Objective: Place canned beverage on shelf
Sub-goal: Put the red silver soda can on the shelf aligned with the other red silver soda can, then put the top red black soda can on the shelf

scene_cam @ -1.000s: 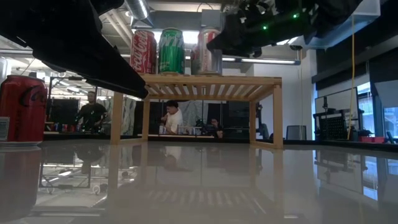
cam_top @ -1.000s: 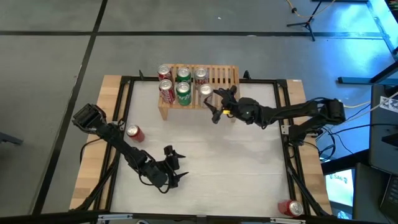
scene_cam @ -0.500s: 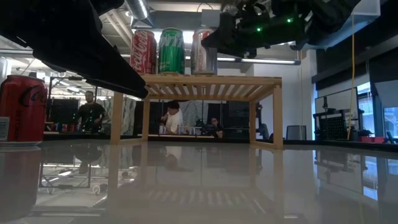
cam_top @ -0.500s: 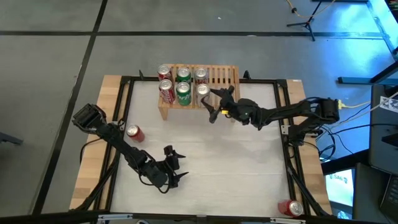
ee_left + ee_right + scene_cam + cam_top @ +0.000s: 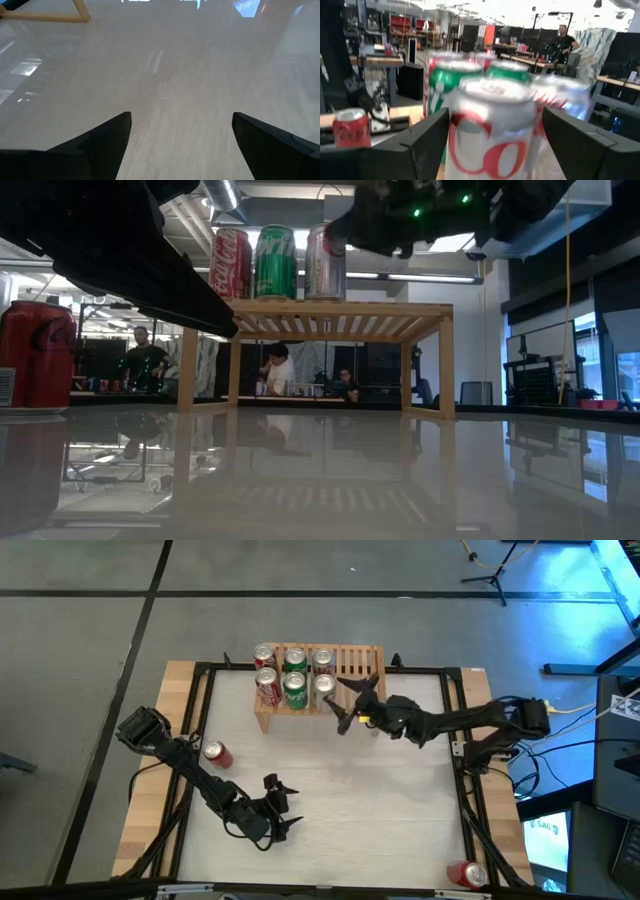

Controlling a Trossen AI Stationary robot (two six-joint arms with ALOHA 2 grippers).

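Note:
The light-wood shelf [image 5: 352,662] stands at the table's far edge. Several cans stand on its slatted top in two rows. The nearest is a silver can with red lettering [image 5: 324,687], upright beside a green can [image 5: 295,690]; it also shows in the low view [image 5: 325,262]. My right gripper [image 5: 341,705] is open, just right of the silver can and higher than it. In the right wrist view the silver can [image 5: 494,125] shows between its two spread fingers, which do not touch it. My left gripper [image 5: 289,805] is open and empty, low over the table's near left part [image 5: 182,145].
A red can [image 5: 215,753] stands near the table's left edge and shows in the low view [image 5: 35,355]. Another red can [image 5: 467,873] is at the near right corner. The shelf's right part [image 5: 362,660] holds no cans. People sit in the room behind the table.
The silver can has shifted a little toward the table's left along the shelf top and now stands next to the green can. My right gripper has risen and now shows above and right of the can in the low view, no longer in front of it.

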